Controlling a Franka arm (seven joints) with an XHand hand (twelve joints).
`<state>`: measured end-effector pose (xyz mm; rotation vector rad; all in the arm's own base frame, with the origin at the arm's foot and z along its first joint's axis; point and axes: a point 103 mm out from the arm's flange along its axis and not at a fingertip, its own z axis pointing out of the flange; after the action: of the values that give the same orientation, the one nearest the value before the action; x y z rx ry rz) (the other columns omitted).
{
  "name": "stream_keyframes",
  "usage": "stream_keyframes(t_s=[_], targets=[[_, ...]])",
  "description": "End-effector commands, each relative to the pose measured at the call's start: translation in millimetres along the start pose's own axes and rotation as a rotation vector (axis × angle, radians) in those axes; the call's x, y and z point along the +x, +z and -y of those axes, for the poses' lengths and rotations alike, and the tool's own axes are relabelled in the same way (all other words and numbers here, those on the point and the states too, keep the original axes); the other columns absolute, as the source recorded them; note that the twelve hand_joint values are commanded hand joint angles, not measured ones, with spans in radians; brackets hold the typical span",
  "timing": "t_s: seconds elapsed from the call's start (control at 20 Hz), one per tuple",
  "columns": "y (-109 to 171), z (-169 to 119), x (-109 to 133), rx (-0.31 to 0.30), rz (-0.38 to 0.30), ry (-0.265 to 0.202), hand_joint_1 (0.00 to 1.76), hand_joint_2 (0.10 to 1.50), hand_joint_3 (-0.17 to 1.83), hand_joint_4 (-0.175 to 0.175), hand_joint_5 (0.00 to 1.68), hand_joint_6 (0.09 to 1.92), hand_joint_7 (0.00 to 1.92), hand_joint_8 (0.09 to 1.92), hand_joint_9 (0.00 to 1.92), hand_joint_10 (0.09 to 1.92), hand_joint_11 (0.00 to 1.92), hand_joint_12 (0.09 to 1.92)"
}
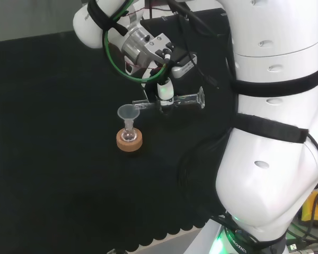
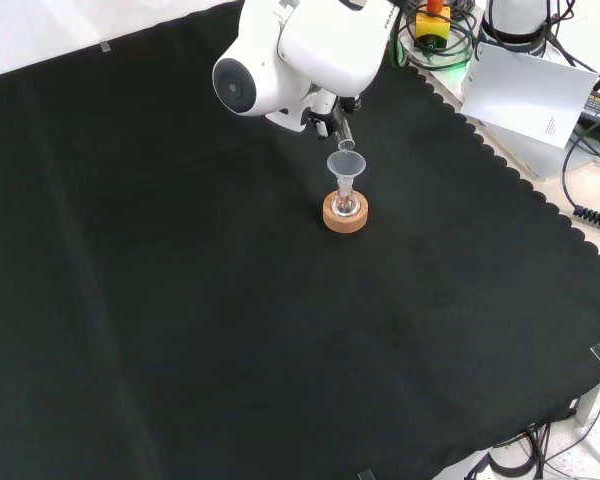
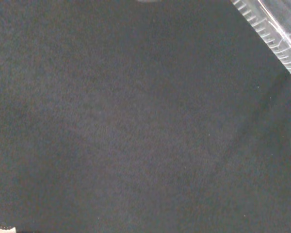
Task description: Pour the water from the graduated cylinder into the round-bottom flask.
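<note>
A small round-bottom flask sits in a cork ring with a clear funnel in its neck. The hand is shut on a clear graduated cylinder, which lies almost level, its mouth just above the funnel's rim and its base pointing right in the head view. In the front view the cylinder's mouth pokes out below the arm's white link, right over the funnel and flask. The wrist view shows the cylinder's marked wall close up.
Black cloth covers the bench, with a scalloped edge at the front view's right. Beyond that edge lie cables, a white sheet and a red and yellow button box. The arm's white links stand at the head view's right.
</note>
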<state>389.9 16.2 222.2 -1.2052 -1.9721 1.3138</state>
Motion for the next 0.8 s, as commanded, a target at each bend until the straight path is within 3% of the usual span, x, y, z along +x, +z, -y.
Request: stream_keyframes(t_s=[0.05,0.8], targets=[[-1.0,0.6,1.8,0.013,0.006,0.007,1.1,1.18,-0.12,-0.047,0.98,1.03,1.36,0.2,1.5,0.09,1.39,0.69],[-4.6,1.2,2.9,0.027,0.004,0.002,1.1,1.18,-0.12,-0.046,0.98,1.04,1.36,0.2,1.5,0.09,1.39,0.68]])
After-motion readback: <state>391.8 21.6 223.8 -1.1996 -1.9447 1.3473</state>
